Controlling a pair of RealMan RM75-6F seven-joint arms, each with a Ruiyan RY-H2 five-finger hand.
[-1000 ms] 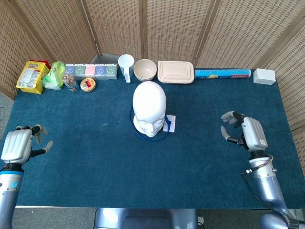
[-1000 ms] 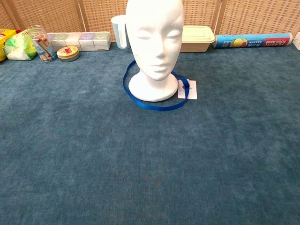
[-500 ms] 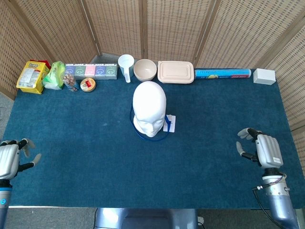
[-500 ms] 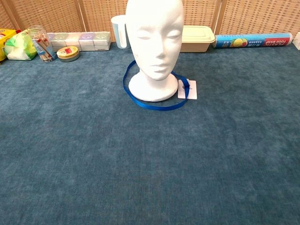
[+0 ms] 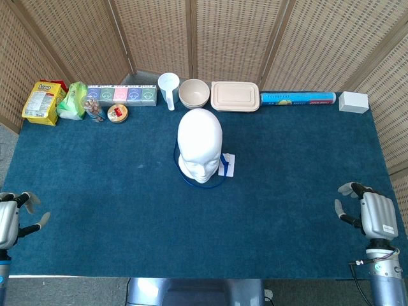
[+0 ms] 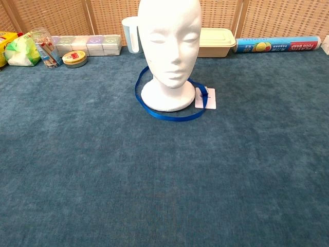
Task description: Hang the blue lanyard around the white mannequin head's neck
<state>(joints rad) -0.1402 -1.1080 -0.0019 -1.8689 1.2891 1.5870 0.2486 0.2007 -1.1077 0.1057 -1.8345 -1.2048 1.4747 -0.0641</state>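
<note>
Blue lanyard (image 6: 167, 114) looped around white mannequin head (image 6: 170, 46) base. "FOOD WRAP" on roll (image 6: 277, 44). Bowl (image 5: 194, 93) contents unseen. Left hand (image 5: 7, 220), right hand (image 5: 373, 215): spread, holding nothing.

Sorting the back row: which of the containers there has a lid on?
The beige rectangular box, closed with a matching lid. The round bowl to its left and the white cup both stand open-topped.

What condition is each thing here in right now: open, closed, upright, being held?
Mannequin head: upright.
Blue lanyard: looped around the head's base, lying on the table.
Badge card: flat beside the base.
Beige container: lid on.
Left hand: open, empty.
Right hand: open, empty.
</note>
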